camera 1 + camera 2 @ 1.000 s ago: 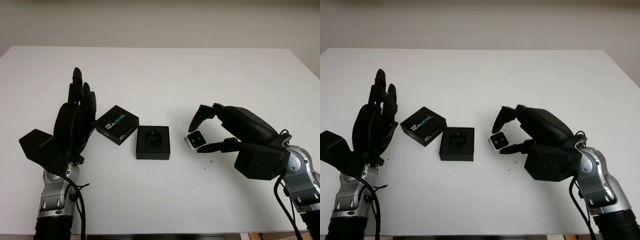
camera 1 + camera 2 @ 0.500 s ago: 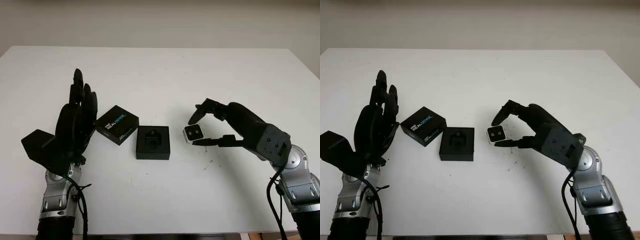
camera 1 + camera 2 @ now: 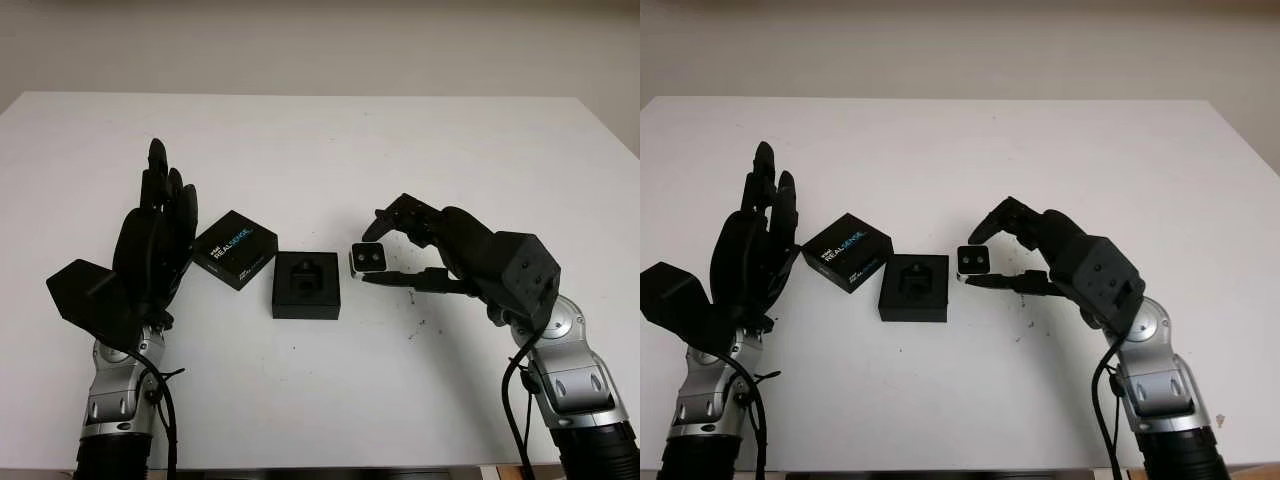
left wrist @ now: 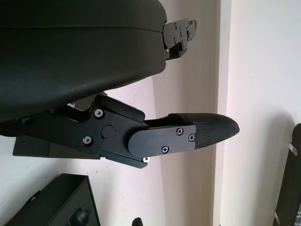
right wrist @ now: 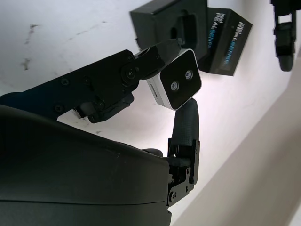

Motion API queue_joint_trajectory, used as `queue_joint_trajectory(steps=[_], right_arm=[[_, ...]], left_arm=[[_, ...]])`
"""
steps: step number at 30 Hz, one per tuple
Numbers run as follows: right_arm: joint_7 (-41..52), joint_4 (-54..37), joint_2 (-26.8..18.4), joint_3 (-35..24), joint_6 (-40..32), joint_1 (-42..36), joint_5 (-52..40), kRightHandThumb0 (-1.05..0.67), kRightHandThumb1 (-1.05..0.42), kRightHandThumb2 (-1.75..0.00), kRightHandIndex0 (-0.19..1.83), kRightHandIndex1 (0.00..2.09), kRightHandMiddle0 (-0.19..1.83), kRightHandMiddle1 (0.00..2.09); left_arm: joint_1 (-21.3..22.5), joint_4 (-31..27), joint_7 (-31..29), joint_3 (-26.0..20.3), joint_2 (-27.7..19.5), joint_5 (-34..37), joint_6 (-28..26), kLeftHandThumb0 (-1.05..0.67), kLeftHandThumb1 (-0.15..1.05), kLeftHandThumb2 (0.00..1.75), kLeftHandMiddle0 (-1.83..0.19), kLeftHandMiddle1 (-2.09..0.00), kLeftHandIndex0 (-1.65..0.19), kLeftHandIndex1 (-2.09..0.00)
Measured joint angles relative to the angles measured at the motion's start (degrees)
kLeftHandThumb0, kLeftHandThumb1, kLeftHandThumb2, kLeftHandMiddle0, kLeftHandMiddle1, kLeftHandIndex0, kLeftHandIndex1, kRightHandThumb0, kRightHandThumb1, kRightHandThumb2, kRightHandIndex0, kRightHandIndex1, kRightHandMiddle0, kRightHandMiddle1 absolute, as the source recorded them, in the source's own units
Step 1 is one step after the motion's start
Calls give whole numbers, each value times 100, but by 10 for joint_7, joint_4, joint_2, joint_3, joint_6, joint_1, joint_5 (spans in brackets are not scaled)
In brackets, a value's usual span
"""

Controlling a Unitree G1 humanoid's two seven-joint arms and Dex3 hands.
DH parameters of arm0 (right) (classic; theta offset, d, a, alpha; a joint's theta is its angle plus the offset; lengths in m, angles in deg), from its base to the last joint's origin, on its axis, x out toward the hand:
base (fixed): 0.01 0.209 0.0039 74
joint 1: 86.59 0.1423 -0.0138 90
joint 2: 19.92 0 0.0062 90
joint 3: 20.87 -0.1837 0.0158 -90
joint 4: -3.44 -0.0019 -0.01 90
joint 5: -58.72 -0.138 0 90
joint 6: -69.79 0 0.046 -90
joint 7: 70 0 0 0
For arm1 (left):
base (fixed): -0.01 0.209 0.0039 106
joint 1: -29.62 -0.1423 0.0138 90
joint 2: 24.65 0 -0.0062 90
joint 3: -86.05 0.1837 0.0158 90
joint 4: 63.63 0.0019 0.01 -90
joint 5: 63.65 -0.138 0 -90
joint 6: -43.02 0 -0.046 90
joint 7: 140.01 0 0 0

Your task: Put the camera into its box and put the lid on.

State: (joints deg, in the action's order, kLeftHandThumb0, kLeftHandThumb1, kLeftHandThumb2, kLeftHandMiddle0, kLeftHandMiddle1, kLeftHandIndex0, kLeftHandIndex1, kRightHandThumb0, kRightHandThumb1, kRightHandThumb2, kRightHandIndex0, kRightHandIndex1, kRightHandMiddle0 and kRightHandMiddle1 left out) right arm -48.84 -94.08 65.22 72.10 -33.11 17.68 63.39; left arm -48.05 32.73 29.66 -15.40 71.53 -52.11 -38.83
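Observation:
My right hand (image 3: pixel 385 248) is shut on the small white camera (image 3: pixel 368 258), whose two lenses face me (image 5: pixel 178 80), held just above the table right of the open black box (image 3: pixel 306 285). The box shows a moulded recess inside. Its black printed lid (image 3: pixel 234 249) lies flat on the table just left of the box, touching its corner. My left hand (image 3: pixel 152 240) is open and held about level left of the lid, holding nothing.
The white table (image 3: pixel 320 160) stretches wide behind and around the objects, with its far edge against a pale wall. A few small dark specks mark the table near my right hand.
My right hand has carried the camera leftward toward the box, and its wrist has turned. The left hand, lid and box have stayed in place.

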Motion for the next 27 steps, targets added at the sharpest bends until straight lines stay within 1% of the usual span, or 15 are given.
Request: queue_joint_trajectory(steps=[9,13,17,21,27], right_arm=[[-39,-1,63,11,0,0,-12,-45,-100,-6,25,10,22,188],[-51,-2,84,14,-1,-4,-18,-44,-101,-6,25,10,19,188],[-68,-11,105,23,-20,-13,-20,-44,-101,-6,25,10,18,189],[-79,-19,117,26,-43,-21,-24,-42,-101,-5,26,10,18,191],[-84,-23,125,33,-62,-23,-28,-43,-101,-5,26,10,17,194]], left_arm=[[0,0,0,0,3,0,3,-72,105,52,19,0,19,0],[0,0,1,0,3,0,3,-72,105,53,19,0,19,0],[-1,0,1,0,3,0,3,-72,105,53,19,0,19,0],[-3,0,2,0,3,0,3,-72,105,53,19,0,19,0],[-5,0,2,0,3,0,3,-72,105,53,19,0,19,0]])
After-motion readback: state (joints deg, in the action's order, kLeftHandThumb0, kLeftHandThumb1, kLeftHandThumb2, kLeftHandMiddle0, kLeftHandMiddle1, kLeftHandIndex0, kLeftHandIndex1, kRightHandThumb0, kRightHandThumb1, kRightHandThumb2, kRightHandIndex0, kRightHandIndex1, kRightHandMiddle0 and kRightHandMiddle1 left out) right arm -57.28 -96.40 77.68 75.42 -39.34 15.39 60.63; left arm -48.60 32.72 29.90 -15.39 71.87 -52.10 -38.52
